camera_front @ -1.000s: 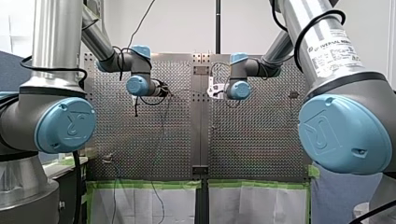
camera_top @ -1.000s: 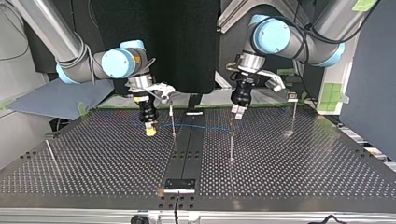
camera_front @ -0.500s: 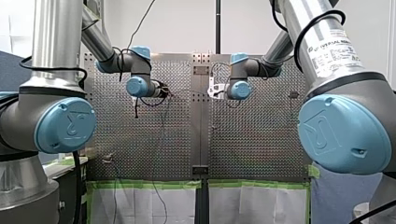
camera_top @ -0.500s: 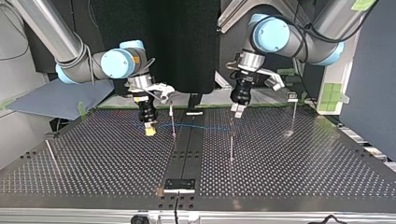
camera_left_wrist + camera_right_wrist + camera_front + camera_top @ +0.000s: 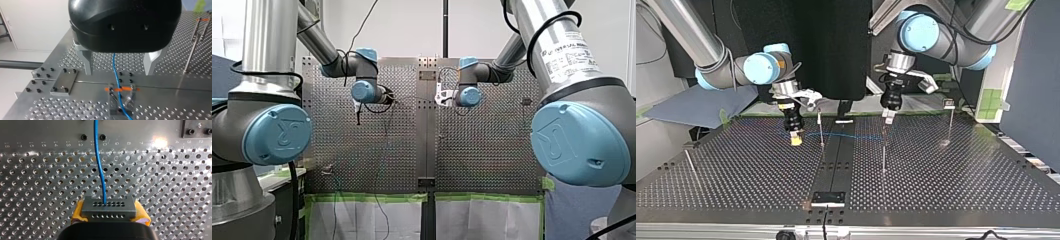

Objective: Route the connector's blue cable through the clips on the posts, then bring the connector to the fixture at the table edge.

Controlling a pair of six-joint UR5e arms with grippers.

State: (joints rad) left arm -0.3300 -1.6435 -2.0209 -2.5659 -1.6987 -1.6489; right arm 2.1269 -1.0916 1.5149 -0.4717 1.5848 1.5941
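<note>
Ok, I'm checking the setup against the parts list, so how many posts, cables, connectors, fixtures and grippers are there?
Posts: 4
Blue cable: 1
Connector: 1
Fixture: 1
Grippers: 2, left gripper and right gripper
Total: 9

Cable (image 5: pixel 99 165) was blue, connector (image 5: pixel 108 208) dark grey with two rows of holes, pads (image 5: pixel 78 210) yellow, table (image 5: pixel 37 182) silver and perforated, tape (image 5: pixel 372 197) green, joint caps (image 5: pixel 579 142) light blue.
</note>
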